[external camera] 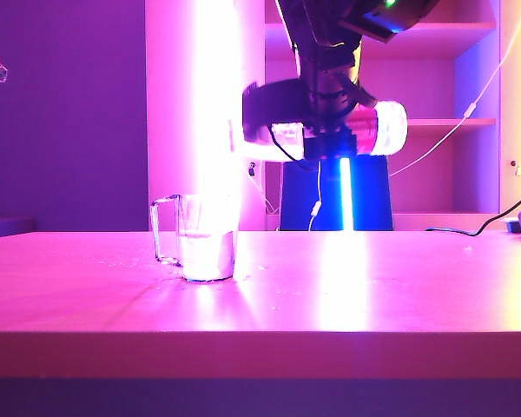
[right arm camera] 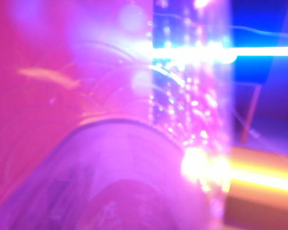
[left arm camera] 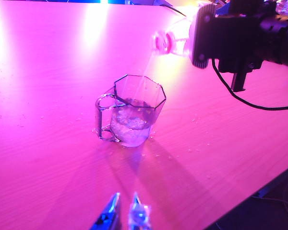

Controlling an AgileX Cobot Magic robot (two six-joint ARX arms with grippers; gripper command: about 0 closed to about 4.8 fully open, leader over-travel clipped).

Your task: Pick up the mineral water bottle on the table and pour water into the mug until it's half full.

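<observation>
Pouring status: the mineral water bottle [external camera: 378, 129] lies near level above the worktop [external camera: 347, 287], mouth toward the mug [external camera: 207, 239], and a thin stream of water [left arm camera: 145, 82] falls from its mouth into the mug.
Right gripper [external camera: 330, 130]: clamped around the middle of the mineral water bottle, high over the worktop and up and to the right of the mug in the exterior view; the arm comes down from the top of that view.
Right wrist view: blurred and filled by the clear, glinting wall of the mineral water bottle [right arm camera: 192, 96]; the fingers cannot be made out there.
Left gripper [left arm camera: 125, 213]: low over the worktop on the near side of the mug, well apart from it; the two fingertips stand a little apart with nothing between them.
Mug position: upright on the worktop, left of centre in the exterior view, handle on its left side there; it sits below and to the left of the bottle mouth.
Mug contents: water fills the lower part, roughly a third to half of the height; the surface is churned where the stream lands.
Worktop surface: small droplets [left arm camera: 192, 148] lie scattered around the mug base.
Bottle contents: the level inside cannot be read through the glare.
Background: a bright vertical light strip [external camera: 346, 193] and a shelf unit [external camera: 443, 35] stand behind the worktop.
Lighting: magenta cast over the whole scene.
</observation>
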